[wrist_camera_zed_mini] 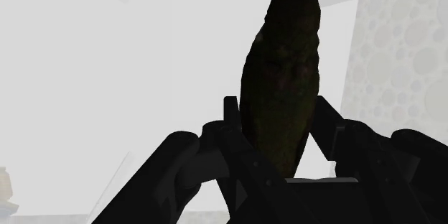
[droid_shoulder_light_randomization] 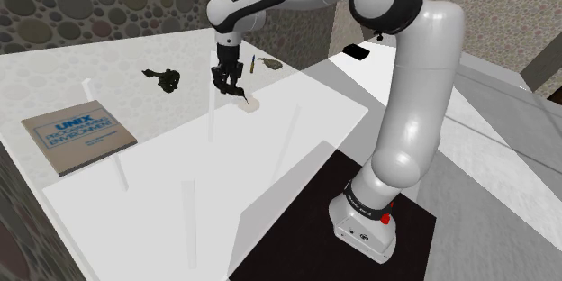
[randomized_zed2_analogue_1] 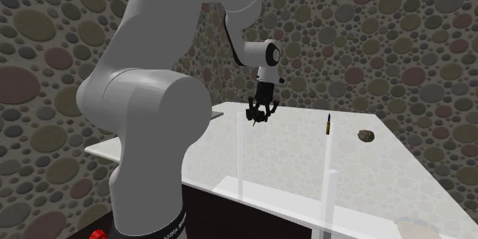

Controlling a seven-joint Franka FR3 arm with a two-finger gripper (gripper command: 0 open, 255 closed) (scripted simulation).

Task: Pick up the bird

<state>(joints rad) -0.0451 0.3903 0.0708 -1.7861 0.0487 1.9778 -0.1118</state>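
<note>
1. Arm reaches out over the white tabletop. The wrist is bent downward, and the jaws are over the tabletop's middle, toward its far edge as the shoulder view shows it.
2. Jaws: clenched on the bird. In the wrist view both black fingers press against its sides, with the lower part of the body between them.
3. Bird: dark olive, nearly black, elongated, sticking out past the fingertips. The second exterior view shows the same dark shape under the hand. Whether it clears the tabletop: cannot tell.
4. Small pale object on the tabletop just beside the jaws, toward the shoulder view's right.
5. Book, greyish-brown cover lettered "UNIX", lies flat by the tabletop's edge at the shoulder view's left, well apart from the jaws.
6. Dark spiky object sits between book and jaws, nearer the far edge. Its kind is not legible.
7. Small dark item lies near the far edge beyond the jaws. Black flat item lies by the far corner at the shoulder view's right.
8. Second exterior view: slender upright stick with a blue tip and a brown rock-like lump on the tabletop, to that view's right of the jaws. They are near each other but not touching.
</note>
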